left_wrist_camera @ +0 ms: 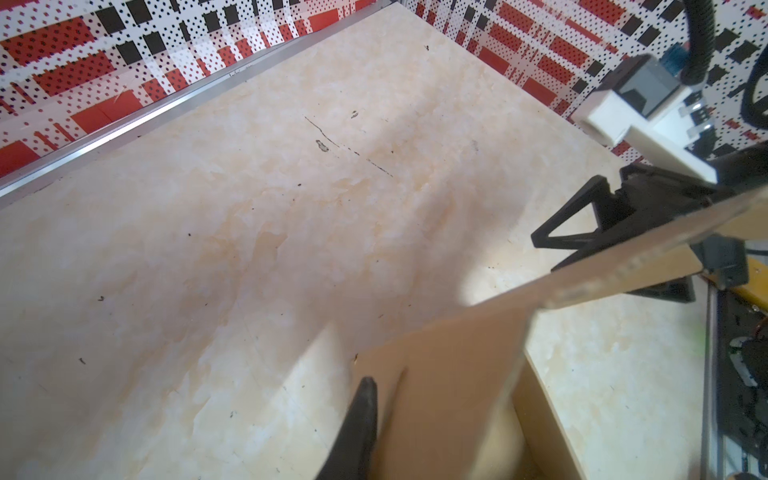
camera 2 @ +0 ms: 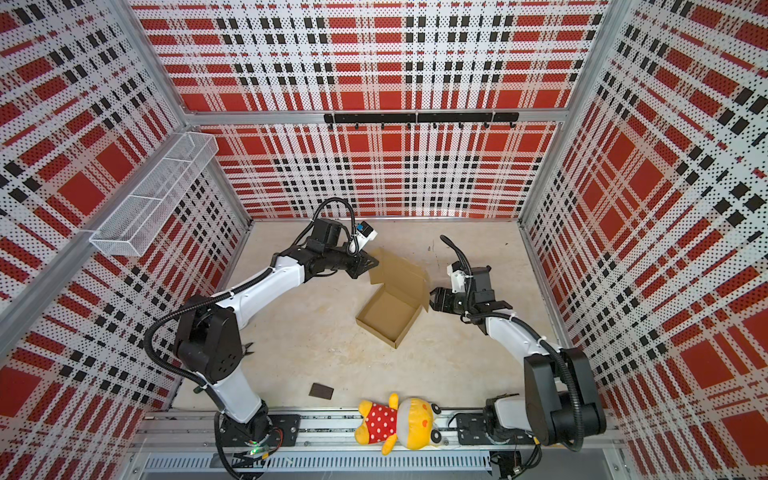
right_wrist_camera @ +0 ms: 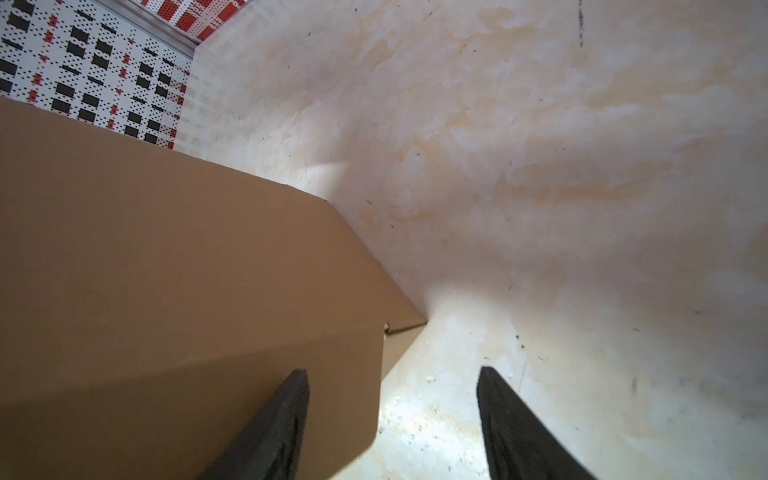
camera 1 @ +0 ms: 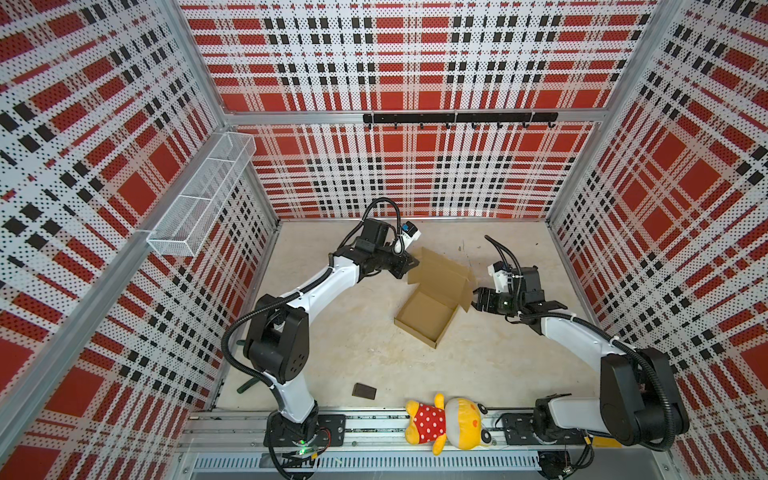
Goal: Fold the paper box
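Near the middle of the pale mottled table (camera 1: pixel 332 353), between the two arms: shallow plain brown corrugated cardboard paper box (camera 1: pixel 428 319), open tray flat on the surface, hinged lid (camera 1: pixel 442 272) tilted up on the far side, side flaps sticking out at both ends. Black left gripper (camera 1: pixel 410 266) at the lid's left flap, touching or all but touching it in both top views. From the left wrist, only one dark finger (left_wrist_camera: pixel 360 415) in sight, lying close along a cardboard panel, the other hidden behind the board; cannot tell whether clamped on the flap or just short of it. Black right gripper (camera 1: pixel 477 297) just beside the lid's right flap, jaws well apart, gripping nothing. From the right wrist, one finger (right_wrist_camera: pixel 286 411) in front of the brown panel, the other over bare table, the flap's edge between them. Well apart from the box, at the near side: small dark brown rectangular block (camera 1: pixel 364 391) and yellow plush toy (camera 1: pixel 446 424) in a red dotted shirt.
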You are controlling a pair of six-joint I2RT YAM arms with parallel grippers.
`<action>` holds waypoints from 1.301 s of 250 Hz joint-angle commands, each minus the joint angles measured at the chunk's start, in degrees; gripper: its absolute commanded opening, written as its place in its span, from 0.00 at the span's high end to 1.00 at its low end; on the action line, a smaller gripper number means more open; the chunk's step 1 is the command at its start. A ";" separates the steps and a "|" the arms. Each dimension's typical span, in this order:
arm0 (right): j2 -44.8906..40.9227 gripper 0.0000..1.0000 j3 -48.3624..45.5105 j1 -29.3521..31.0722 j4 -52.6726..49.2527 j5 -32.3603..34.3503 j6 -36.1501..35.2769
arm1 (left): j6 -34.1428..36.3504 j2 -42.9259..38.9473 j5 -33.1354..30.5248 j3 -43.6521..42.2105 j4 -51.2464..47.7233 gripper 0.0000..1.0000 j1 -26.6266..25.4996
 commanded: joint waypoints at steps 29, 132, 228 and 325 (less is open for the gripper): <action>-1.18 0.34 0.11 0.75 3.90 -2.47 1.59 | -4.21 -1.74 -2.27 0.12 2.03 0.85 -1.43; -7.68 0.33 -3.14 0.92 0.66 -2.19 0.67 | -4.82 0.01 -4.31 3.32 1.26 0.88 -1.05; -7.69 0.34 -4.07 4.15 4.54 -4.29 0.82 | -4.81 1.49 -5.45 4.74 1.29 0.88 -1.01; -6.35 0.36 -7.99 8.16 18.61 -5.02 0.51 | -5.78 2.39 -5.26 3.65 2.69 0.88 -1.01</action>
